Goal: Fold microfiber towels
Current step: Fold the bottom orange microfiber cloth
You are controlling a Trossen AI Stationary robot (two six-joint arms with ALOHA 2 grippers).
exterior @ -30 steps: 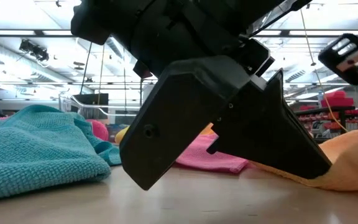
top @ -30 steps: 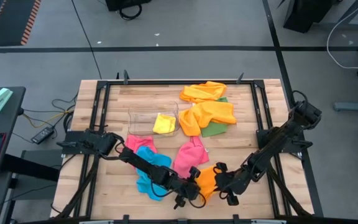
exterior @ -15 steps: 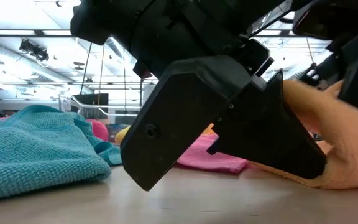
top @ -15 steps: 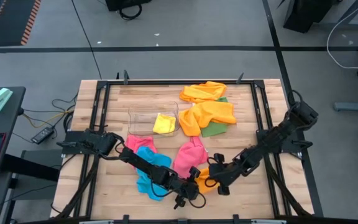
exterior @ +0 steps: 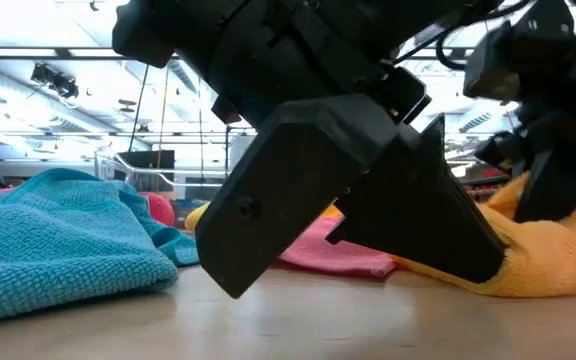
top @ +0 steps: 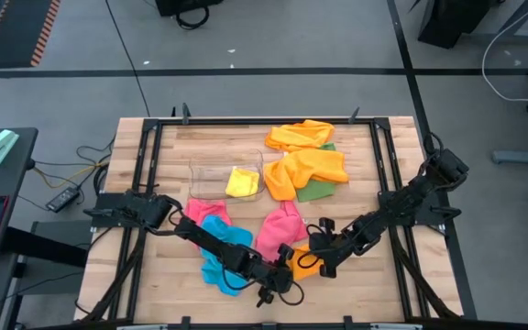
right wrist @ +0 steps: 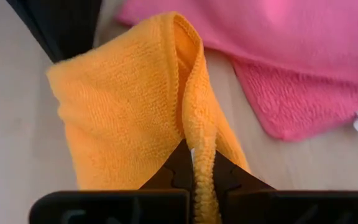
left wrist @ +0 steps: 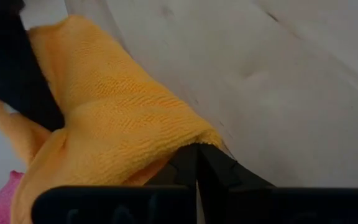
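Much of the small orange towel (top: pixel 302 263) near the front of the wooden bench (top: pixel 168 165) is hidden under the two dark arms, so only a bit of it shows from above. In the low view a big dark arm part fills the middle and blocks most of the bench behind it. The left end effector (top: pixel 282 275) is pinched shut on one edge of this orange towel, and the left wrist view shows the cloth bunched right at its closed tips. The right end effector (top: pixel 317 261) is pinched shut on another edge, with a fold of the cloth squeezed between its tips in the right wrist view. The two end effectors are very near each other. One blue towel (top: pixel 218 247) lies crumpled by the left arm, and the arm covers part of it. Two pink towels can be counted: one (top: pixel 280 229) in the middle and one (top: pixel 193 211) partly under the left arm. Two more orange towels (top: pixel 305 151) lie at the back, hiding most of one green towel (top: pixel 316 190). One yellow towel (top: pixel 242 181) sits inside one clear bin (top: pixel 211 169).
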